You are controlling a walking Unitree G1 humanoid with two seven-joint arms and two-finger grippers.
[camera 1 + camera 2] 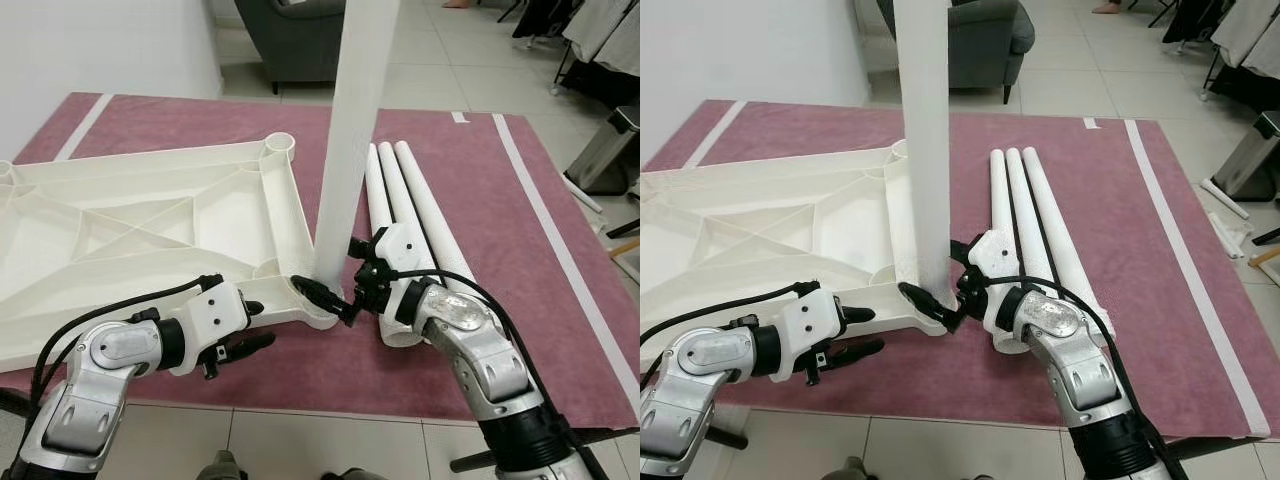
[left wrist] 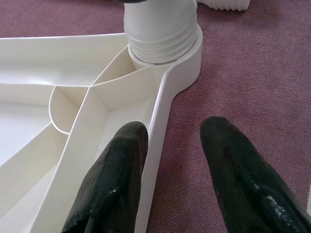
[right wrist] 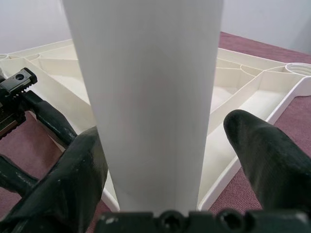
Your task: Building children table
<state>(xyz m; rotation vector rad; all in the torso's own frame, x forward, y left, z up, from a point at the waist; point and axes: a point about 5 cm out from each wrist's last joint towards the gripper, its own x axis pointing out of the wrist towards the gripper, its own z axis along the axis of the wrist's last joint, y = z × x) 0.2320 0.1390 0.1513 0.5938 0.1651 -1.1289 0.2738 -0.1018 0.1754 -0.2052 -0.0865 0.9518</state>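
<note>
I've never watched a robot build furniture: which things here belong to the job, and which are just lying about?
Job: upside-down tabletop; upright leg standing in its corner socket; three spare legs on the rug; right tool around the upright leg; left tool.

Lying about: grey armchair; metal bin.

The upturned tabletop (image 1: 130, 230) lay on the rug (image 1: 520, 250) across the left half of the frame. A table leg (image 1: 352, 130) stood upright in its lower-right corner socket (image 2: 187, 53). Three spare legs (image 1: 412, 205) lay side by side just right of it. An armchair (image 1: 295, 35) stood behind, at top centre.
</note>
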